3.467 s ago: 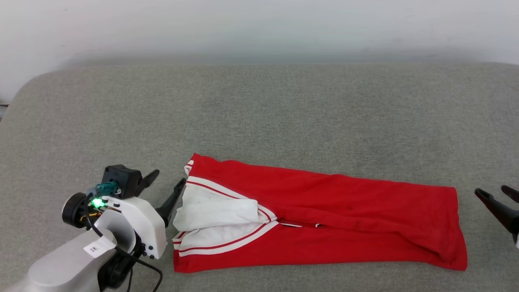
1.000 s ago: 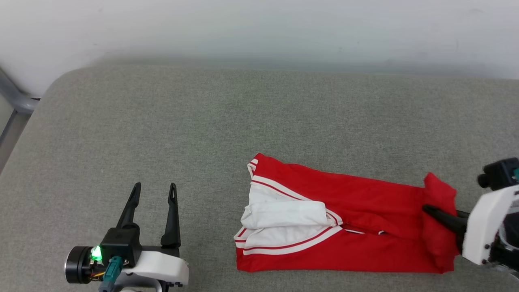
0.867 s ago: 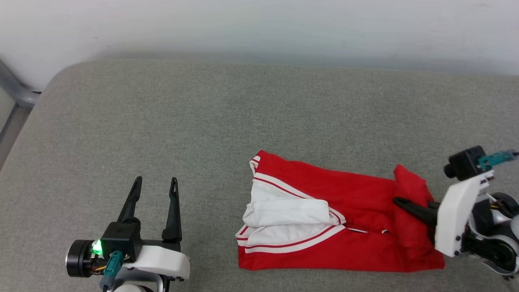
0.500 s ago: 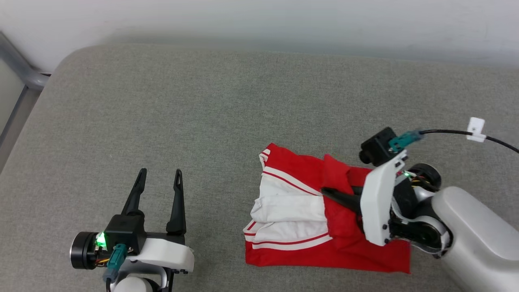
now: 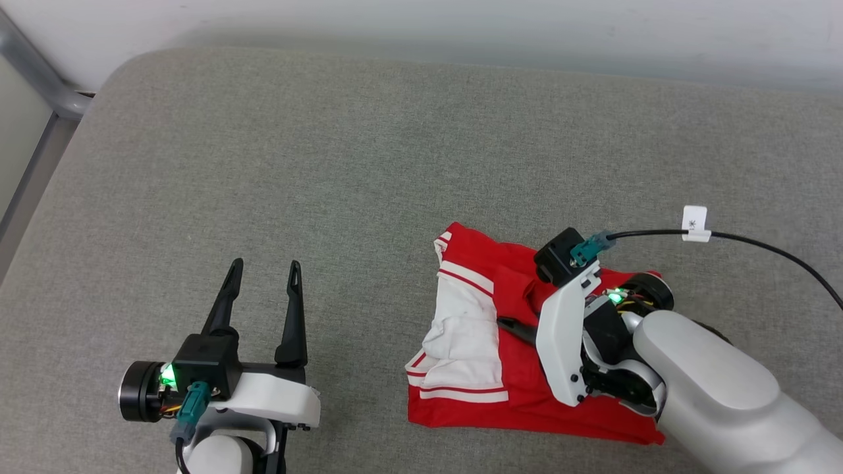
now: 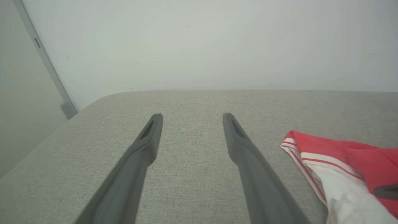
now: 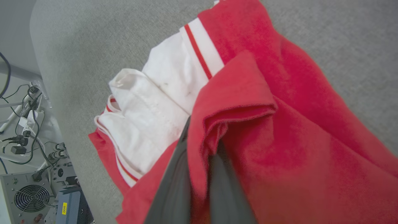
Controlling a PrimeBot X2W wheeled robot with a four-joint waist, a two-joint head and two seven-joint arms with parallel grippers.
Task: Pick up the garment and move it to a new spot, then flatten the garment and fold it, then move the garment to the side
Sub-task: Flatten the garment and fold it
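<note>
The garment (image 5: 517,388) is showing soft matt cloth; the cushion (image 5: 329,164) is wearing coarse weave; the left pincer (image 5: 265,264) is looking matt plastic.

In the head view, the garment (image 5: 461,339) lies on the cushion (image 5: 329,164) at lower right. My right gripper (image 5: 504,322) rests over its right half; my left gripper (image 5: 266,264) sits lower left, well apart.

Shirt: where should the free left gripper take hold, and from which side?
Probably the striped sleeve edge of the shirt, approached from the robot's left: it lies flat and uncovered, facing the open left gripper. The right gripper pinches the folded-over red hem.
</note>
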